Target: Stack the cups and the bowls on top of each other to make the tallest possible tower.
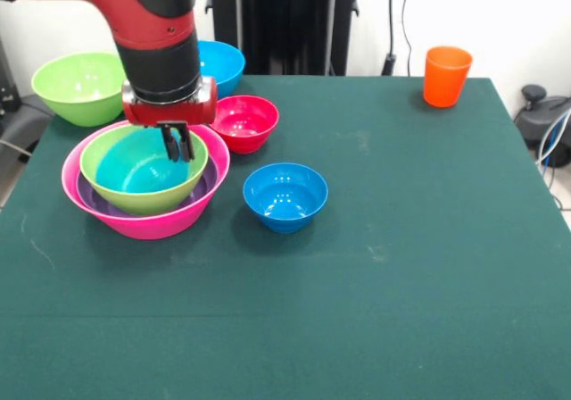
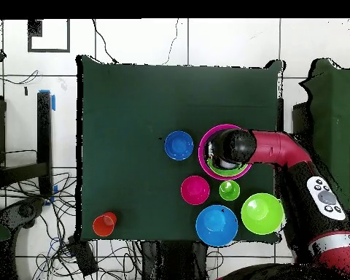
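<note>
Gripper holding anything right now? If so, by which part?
Can't be told: the gripper hangs with fingers close together at the teal plastic bowl nested in the stack, but whether they touch or hold it doesn't show.

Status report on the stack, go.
Hand at the teal bowl in the nested stack, contact can't be told. Teal bowl in green bowl in purple bowl in pink bowl. Small blue bowl, red bowl loose alongside, clear of the arm.

Beside the hot-pink bowl (image 1: 152,223), which nests a purple bowl (image 1: 89,193), a lime-green bowl (image 1: 147,202) and a teal bowl (image 1: 134,170), sit a red bowl (image 1: 244,122) and a small blue bowl (image 1: 285,196). The table (image 1: 401,239) is plain dark green; the ribbed cup (image 1: 446,76) is orange.
</note>
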Tool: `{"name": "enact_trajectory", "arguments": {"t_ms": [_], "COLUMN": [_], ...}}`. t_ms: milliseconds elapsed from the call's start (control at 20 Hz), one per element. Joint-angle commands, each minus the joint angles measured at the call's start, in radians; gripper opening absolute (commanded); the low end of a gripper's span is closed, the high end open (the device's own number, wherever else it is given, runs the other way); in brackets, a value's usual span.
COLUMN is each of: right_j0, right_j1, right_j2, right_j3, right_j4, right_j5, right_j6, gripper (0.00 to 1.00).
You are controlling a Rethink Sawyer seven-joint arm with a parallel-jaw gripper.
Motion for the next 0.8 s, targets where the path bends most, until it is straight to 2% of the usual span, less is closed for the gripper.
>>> {"name": "enact_trajectory", "arguments": {"t_ms": [50,300,350,500,800], "right_j0": [-0.017,-0.037,-0.041,-0.014,-0.011], "right_j1": [0.056,0.05,0.049,0.019,-0.034], "right_j2": [0.092,0.113,0.118,0.08,0.08], "right_j3": [-0.094,-0.079,-0.074,-0.068,-0.02], "right_j4": [-0.09,-0.103,-0.105,-0.106,-0.097], "right_j5": [0.088,0.056,0.044,0.067,0.072], "right_j6": [-0.368,-0.37,-0.369,-0.306,-0.29], "gripper": [0.0,0.0,1.0,1.0,1.0]}}
